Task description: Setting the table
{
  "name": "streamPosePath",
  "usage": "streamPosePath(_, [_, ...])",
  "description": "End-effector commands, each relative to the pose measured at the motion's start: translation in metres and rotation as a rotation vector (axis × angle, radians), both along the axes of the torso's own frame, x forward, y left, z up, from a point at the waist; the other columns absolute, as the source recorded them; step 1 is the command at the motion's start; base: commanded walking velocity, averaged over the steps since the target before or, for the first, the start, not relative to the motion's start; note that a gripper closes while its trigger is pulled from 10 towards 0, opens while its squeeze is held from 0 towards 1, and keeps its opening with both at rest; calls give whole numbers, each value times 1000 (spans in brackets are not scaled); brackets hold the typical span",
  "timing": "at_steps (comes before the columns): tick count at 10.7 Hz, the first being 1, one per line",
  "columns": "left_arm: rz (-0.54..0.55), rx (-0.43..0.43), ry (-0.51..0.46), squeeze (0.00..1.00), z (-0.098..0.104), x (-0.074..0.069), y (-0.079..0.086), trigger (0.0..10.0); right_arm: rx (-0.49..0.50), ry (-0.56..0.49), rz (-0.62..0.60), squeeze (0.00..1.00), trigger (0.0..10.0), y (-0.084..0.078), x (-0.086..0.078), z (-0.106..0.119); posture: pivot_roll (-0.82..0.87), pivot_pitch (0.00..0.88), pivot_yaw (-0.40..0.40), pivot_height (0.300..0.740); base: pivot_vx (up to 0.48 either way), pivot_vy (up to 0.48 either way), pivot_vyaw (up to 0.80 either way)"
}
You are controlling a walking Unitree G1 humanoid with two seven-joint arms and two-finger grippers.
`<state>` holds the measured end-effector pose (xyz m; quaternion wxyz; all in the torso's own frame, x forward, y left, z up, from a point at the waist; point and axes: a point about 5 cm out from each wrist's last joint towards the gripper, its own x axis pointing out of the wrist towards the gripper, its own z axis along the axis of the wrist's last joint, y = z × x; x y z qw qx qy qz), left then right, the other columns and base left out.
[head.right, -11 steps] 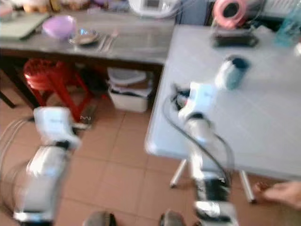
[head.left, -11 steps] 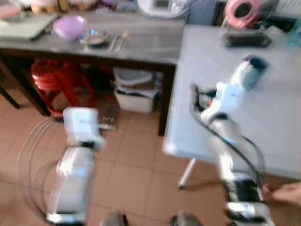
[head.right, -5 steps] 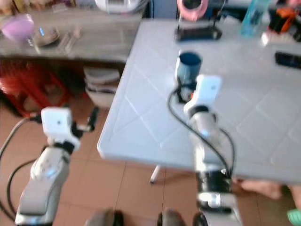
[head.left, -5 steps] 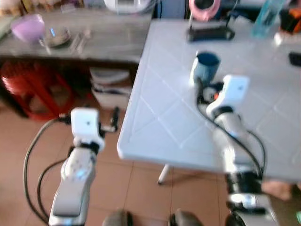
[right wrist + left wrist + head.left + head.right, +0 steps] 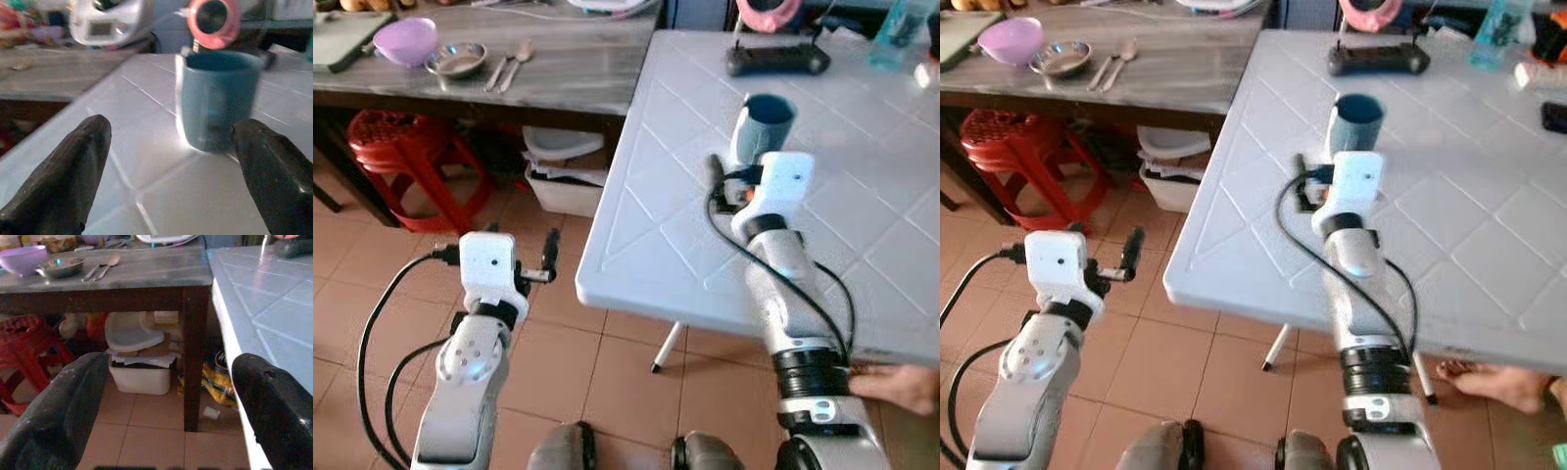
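— How far along is the table setting, starting close in?

— Barely begun, I'd say. Nearest, the left pincer (image 5: 551,257) hangs over the tiled floor (image 5: 372,264) beside the white tabletop (image 5: 646,225), its fingers spread wide with nothing between them. It looks idle.

— And the other arm?

— The right pincer (image 5: 168,161) is out over the white tabletop, fingers also wide apart and empty. The blue cup (image 5: 216,100) stands upright on the tabletop just beyond the fingertips, roughly in line with the gap, not touching either finger.

— So the cup counts as set?

— It stands on the white tabletop, so that piece seems placed. Whether the arm is reaching for it or leaving it, I can't tell.

— What is left?

— Farther off, on the dark tabletop (image 5: 597,83) to the robot's left, a purple bowl (image 5: 405,40), a small metal bowl (image 5: 456,59) and two spoons (image 5: 509,67) lie together, all well apart from both pincers. My guess is those have to be carried across.

— Anything else?

— At the far end of the white tabletop lies a black controller (image 5: 776,59), and a person's foot (image 5: 1489,384) shows on the floor beneath.
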<state>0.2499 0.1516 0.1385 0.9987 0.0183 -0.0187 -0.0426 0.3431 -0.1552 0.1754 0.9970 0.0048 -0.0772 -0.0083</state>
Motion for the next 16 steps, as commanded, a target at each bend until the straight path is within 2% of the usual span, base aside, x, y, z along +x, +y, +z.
streamPosePath(1, [9,9,1,0,2,-4,4,10000,-16,9,-33,0,10000,-2,3,1,73,227,78,740,0,0,0])
streamPosePath(4, [-8,11,26,0,2,-10,3,10000,-41,-1,-92,0,10000,-14,10,9,79,259,96,740,0,0,0])
streamPosePath(7, [-16,18,41,0,2,-13,5,10000,-72,-19,-131,0,10000,-18,15,17,90,283,108,740,0,0,0])
streamPosePath(9, [-22,19,51,0,2,-14,4,10000,-80,-48,-148,0,0,-22,21,26,92,290,114,740,0,0,0])
streamPosePath(10, [-26,19,54,0,3,-14,3,10000,-78,-72,-144,0,0,-22,27,35,93,292,119,740,0,0,0])
streamPosePath(11, [-28,20,55,0,3,-14,3,10000,-86,-94,-142,0,784,-20,31,42,93,291,121,740,0,0,0])
streamPosePath(12, [-28,22,56,0,3,-13,3,10000,-85,-104,-139,0,667,-19,34,47,95,289,121,740,0,0,0])
streamPosePath(13, [-27,23,53,0,4,-12,3,10000,-81,-114,-130,0,0,-17,36,50,95,289,121,740,0,0,0])
streamPosePath(16, [-24,22,52,0,4,-11,2,10000,-81,-135,-121,0,0,-15,41,55,95,279,118,740,0,0,0])
